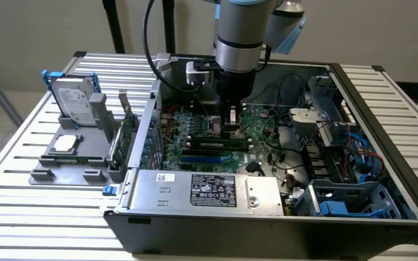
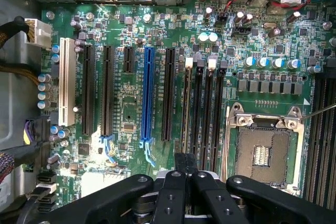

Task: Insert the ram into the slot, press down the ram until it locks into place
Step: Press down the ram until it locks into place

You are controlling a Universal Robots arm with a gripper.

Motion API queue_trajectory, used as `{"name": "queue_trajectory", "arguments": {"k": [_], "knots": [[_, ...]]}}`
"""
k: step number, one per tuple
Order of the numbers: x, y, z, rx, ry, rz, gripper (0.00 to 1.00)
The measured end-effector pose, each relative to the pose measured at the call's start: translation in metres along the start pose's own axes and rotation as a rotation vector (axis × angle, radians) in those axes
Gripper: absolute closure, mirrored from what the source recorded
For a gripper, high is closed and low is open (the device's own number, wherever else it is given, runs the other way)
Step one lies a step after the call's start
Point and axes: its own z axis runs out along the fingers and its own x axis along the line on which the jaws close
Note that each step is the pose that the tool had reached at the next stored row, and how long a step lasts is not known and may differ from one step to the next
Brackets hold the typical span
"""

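The ram [image 1: 220, 144], a thin green stick with dark chips, stands on edge in one of the black memory slots on the motherboard. In the wrist view the ram [image 2: 187, 108] shows as a thin tan edge in the slot nearest the blue socket. Its neighbour slots [image 2: 217, 108] are bare. My gripper [image 2: 186, 163] is shut, with its black fingers [image 2: 177, 174] pressed together and nothing visible between them. It hangs over one end of the memory slots. In the exterior view the gripper [image 1: 232, 126] sits just above the board, right behind the ram. I cannot tell whether it touches the ram.
A bright-blue card socket [image 2: 148, 93] and black card sockets lie beside the memory slots. The metal-framed processor socket [image 2: 262, 153] is on the other side. The power supply [image 1: 209, 190], cables [image 1: 289, 157] and drive cage [image 1: 354, 201] crowd the case. A hard drive [image 1: 74, 100] stands on a grey fixture outside.
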Motion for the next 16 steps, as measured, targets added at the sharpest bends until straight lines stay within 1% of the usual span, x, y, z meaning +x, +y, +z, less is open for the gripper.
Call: {"name": "queue_trajectory", "arguments": {"k": [9, 12, 13, 16], "knots": [[-0.002, 0.0018, 0.0136, 0.0, 0.0002, 0.0, 0.89], [-0.002, 0.0035, 0.0164, -0.0004, 0.0017, 0.0, 0.89], [-0.003, 0.0041, 0.0179, -0.0001, 0.0007, 0.0, 0.89], [-0.003, 0.0049, 0.0193, -0.0001, 0.0008, 0.0, 0.89]]}}
